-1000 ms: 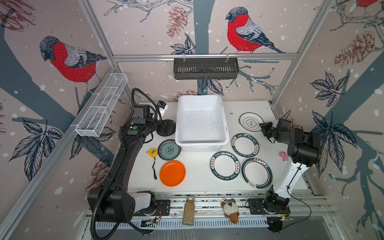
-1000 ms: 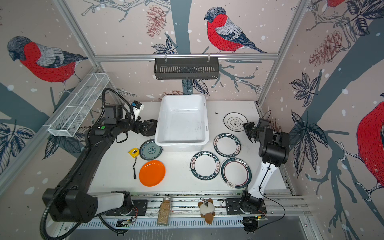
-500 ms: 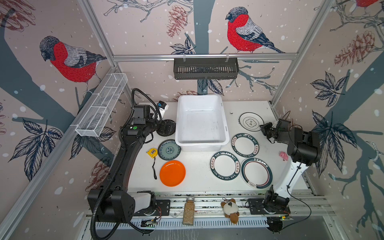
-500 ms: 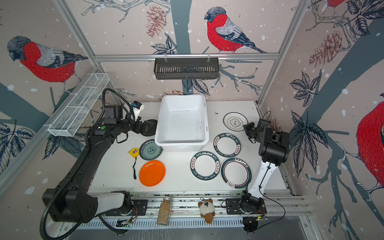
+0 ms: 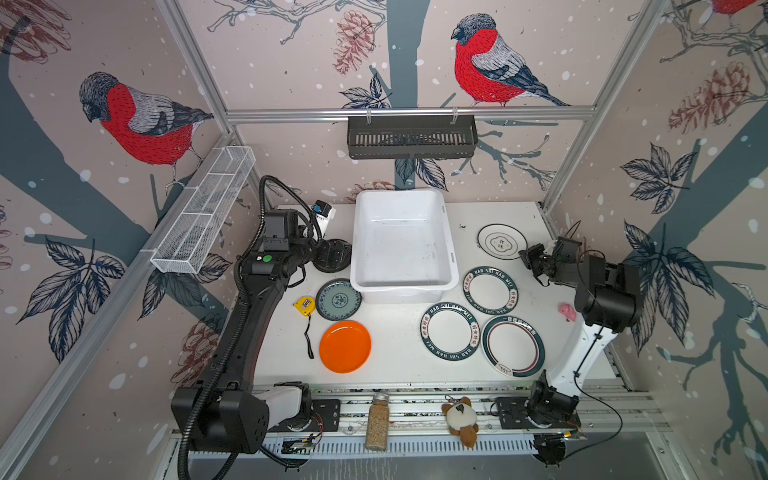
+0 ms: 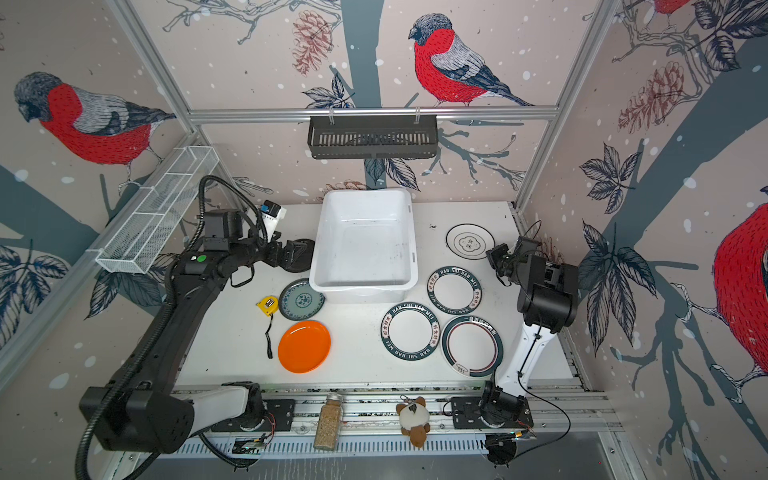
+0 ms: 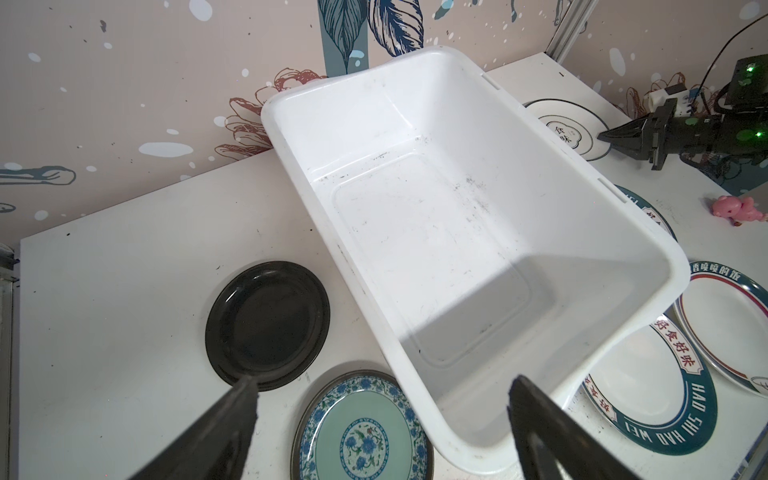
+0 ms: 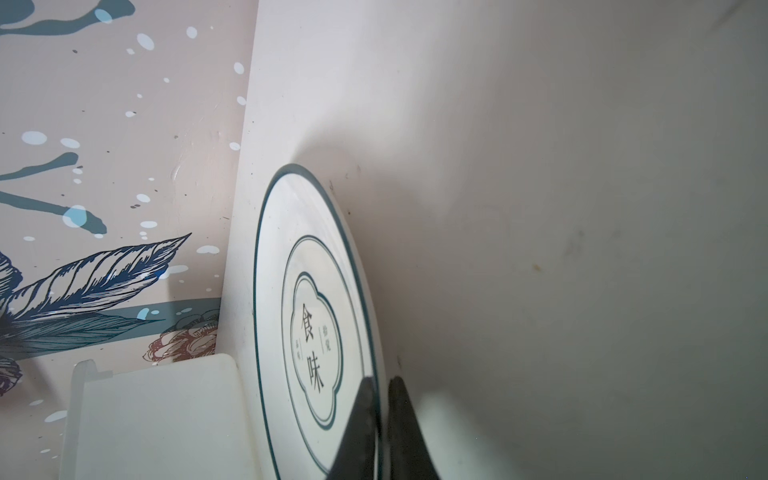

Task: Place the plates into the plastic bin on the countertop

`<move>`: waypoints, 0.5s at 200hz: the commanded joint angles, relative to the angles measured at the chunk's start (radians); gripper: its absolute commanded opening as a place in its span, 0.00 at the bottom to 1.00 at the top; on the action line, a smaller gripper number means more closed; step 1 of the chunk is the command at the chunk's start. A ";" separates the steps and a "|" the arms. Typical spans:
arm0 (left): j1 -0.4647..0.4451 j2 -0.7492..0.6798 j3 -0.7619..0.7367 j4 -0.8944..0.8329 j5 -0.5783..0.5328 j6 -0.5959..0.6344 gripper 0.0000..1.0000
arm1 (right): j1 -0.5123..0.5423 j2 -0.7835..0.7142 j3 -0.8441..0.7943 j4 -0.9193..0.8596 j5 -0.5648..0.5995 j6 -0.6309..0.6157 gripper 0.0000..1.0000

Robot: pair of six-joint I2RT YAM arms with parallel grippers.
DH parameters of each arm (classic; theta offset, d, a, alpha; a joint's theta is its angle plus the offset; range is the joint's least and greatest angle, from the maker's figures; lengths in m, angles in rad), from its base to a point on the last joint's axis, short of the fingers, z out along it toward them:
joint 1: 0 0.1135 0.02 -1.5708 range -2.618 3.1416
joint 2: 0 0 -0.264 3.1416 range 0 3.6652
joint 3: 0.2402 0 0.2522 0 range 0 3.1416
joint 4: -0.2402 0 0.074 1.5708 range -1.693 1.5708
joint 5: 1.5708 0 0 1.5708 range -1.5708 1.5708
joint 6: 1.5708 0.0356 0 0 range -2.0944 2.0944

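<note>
The white plastic bin (image 5: 401, 293) stands empty at the back middle of the countertop (image 5: 395, 357). My right gripper (image 5: 524, 254) is shut on the near rim of a thin-ringed white plate (image 8: 316, 332) right of the bin; its fingers (image 8: 361, 415) pinch that rim. Three dark-rimmed white plates (image 5: 490, 289) (image 5: 450, 330) (image 5: 513, 345) lie in front of it. My left gripper (image 7: 384, 384) hangs open by the bin's left side, above the black plate (image 7: 268, 320) and the teal floral plate (image 7: 361, 428). The orange plate (image 5: 345, 346) lies at the front left.
A yellow tape measure (image 5: 304, 305) with a black strap lies left of the teal plate. A pink toy (image 5: 567, 311) sits at the right edge. The black slotted basket (image 5: 411, 137) and the wire mesh tray (image 5: 203, 216) hang on the walls. A jar (image 5: 377, 422) and a plush toy (image 5: 459, 419) lie on the front rail.
My right gripper's jaws have closed onto the rim of the thin-ringed plate. The left arm has stayed put with its jaws open.
</note>
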 commanded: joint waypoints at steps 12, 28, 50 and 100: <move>-0.003 -0.017 0.016 0.008 0.014 -0.002 0.94 | 0.000 -0.040 -0.009 -0.049 0.020 0.012 0.04; -0.002 -0.022 0.021 0.009 0.011 -0.010 0.93 | 0.000 -0.067 -0.013 -0.041 0.013 0.023 0.03; -0.002 -0.024 0.028 0.010 0.008 -0.026 0.94 | 0.000 -0.121 -0.026 -0.015 0.002 0.053 0.03; -0.005 -0.015 0.052 0.010 -0.027 -0.045 0.94 | 0.013 -0.271 -0.069 0.018 -0.002 0.118 0.02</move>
